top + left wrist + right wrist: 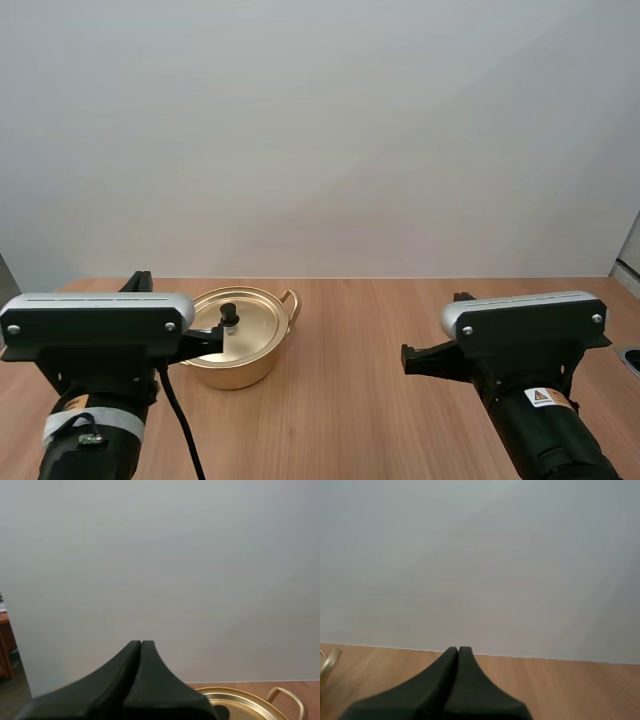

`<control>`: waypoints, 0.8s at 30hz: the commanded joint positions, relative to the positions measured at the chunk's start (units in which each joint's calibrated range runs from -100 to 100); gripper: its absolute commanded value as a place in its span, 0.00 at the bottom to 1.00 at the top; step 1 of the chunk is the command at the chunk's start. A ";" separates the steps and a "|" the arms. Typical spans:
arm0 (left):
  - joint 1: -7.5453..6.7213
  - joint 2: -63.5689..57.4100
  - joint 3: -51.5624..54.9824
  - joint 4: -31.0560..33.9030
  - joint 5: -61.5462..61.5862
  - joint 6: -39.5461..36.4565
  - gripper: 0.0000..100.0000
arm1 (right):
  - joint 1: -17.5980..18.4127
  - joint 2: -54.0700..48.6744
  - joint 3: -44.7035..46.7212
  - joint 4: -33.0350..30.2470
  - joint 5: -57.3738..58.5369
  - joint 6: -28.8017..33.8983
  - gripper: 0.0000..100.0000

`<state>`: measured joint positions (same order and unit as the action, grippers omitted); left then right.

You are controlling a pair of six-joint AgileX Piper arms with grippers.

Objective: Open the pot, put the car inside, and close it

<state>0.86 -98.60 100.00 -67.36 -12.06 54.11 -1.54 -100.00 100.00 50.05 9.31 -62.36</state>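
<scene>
**Pot lidded, both sets of fingers clenched empty**

Left gripper: fingers pressed together into one dark wedge, nothing between them. It sits at the near-left side of the pot. In the high view its side bracket overlaps the pot's left rim; can't tell if it touches. In the left wrist view the fingers point level to the left of the pot, with the lid and one loop handle just past the wedge.

Right gripper: fingers also clamped together, holding nothing. It is well apart from the pot, off to the pot's right, above bare counter. The right wrist view catches only the edge of a gold pot handle off to the side of the fingers.

The pot itself is gold-coloured and stands upright on the wooden counter. Its lid is seated flat on the rim, black knob up at the centre. One handle sticks out on the pot's far-right side.
</scene>
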 commanded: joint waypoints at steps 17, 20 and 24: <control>0.03 -0.05 0.00 60.80 7.63 -0.17 0.00 | 0.01 0.00 0.00 -44.02 18.80 54.67 0.00; 0.03 -0.05 0.00 56.49 16.87 -5.23 0.00 | 0.01 0.00 0.00 -43.14 22.90 54.67 0.00; 0.03 -0.05 0.00 47.81 18.70 -19.61 0.00 | 0.01 0.00 0.00 -43.14 22.73 54.67 0.00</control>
<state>0.86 -98.60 100.00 -26.35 5.46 46.79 -1.54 -100.00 100.00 9.32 32.28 -32.12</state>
